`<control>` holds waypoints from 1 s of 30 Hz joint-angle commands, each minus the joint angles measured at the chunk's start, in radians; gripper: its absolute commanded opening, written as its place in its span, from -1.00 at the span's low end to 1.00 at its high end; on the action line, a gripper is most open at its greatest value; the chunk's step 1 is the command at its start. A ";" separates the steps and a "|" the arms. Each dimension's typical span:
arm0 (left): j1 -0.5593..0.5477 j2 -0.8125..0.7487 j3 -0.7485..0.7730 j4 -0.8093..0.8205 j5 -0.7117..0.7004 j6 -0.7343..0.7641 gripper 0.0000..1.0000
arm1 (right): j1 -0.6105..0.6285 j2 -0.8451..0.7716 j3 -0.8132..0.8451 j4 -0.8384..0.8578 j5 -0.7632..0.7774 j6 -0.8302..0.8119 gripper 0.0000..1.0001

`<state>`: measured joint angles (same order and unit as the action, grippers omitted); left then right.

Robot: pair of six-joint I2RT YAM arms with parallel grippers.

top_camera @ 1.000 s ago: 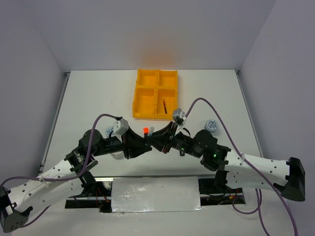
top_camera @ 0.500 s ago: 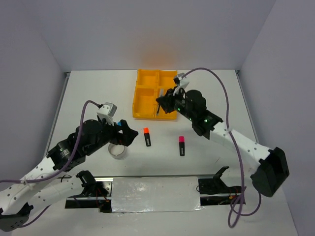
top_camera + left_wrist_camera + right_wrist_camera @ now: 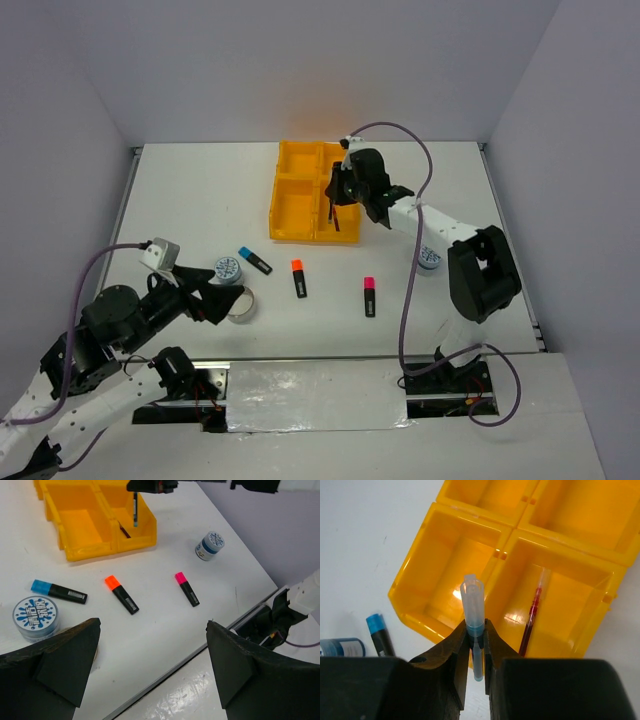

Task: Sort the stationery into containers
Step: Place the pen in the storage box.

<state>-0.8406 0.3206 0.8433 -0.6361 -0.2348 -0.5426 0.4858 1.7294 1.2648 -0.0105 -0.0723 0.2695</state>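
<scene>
White table (image 3: 180, 200), pale grey walls (image 3: 300, 60); blue print on roll (image 3: 35, 617) unreadable; left gripper (image 3: 152, 630) spread wide; right gripper (image 3: 475, 630) clamping teal pen (image 3: 472, 600).

Tray (image 3: 277, 190): yellow-orange all over.
Dark red pen (image 3: 532, 615): deep red, clear casing.
Teal pen (image 3: 472, 602): pale translucent teal-blue.
Highlighters, black bodies: blue cap (image 3: 58, 591), orange cap (image 3: 121, 594), pink cap (image 3: 187, 588).
Left roll (image 3: 35, 618), right roll (image 3: 209, 545): blue sides, white tops, blue splatter print.
Tape ring (image 3: 241, 306): grey.
Desk (image 3: 180, 200): white.
Cable (image 3: 410, 290): purple.
</scene>
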 commanded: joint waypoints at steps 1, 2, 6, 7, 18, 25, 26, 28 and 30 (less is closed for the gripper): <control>-0.003 0.015 -0.026 0.067 0.090 0.043 0.99 | -0.015 0.036 0.077 0.007 0.002 -0.033 -1.00; -0.003 0.034 -0.026 0.067 0.098 0.049 0.99 | -0.015 0.048 0.087 0.007 0.012 -0.039 -1.00; -0.003 0.075 -0.021 0.069 0.129 0.058 0.99 | -0.024 0.124 0.128 0.001 0.035 -0.062 -1.00; -0.003 0.084 -0.023 0.072 0.132 0.059 0.99 | -0.026 0.134 0.127 0.007 0.034 -0.065 -1.00; -0.003 0.069 -0.032 0.096 0.198 0.076 0.98 | -0.033 0.223 0.110 0.007 -0.015 -0.078 -0.81; -0.003 0.061 -0.033 0.096 0.206 0.079 0.99 | -0.035 0.256 0.131 -0.008 -0.007 -0.081 -0.45; -0.003 0.058 -0.033 0.098 0.210 0.078 0.99 | -0.033 0.254 0.131 -0.011 -0.006 -0.081 -0.43; -0.003 0.052 -0.035 0.101 0.215 0.081 0.99 | -0.035 0.245 0.128 -0.013 -0.004 -0.081 -0.35; -0.003 0.048 -0.035 0.101 0.218 0.081 0.99 | -0.033 0.230 0.127 -0.022 -0.004 -0.082 -0.29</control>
<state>-0.8406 0.3820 0.8112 -0.5961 -0.0429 -0.4923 0.4595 1.9751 1.3571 -0.0235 -0.0750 0.1993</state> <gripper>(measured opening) 0.993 0.345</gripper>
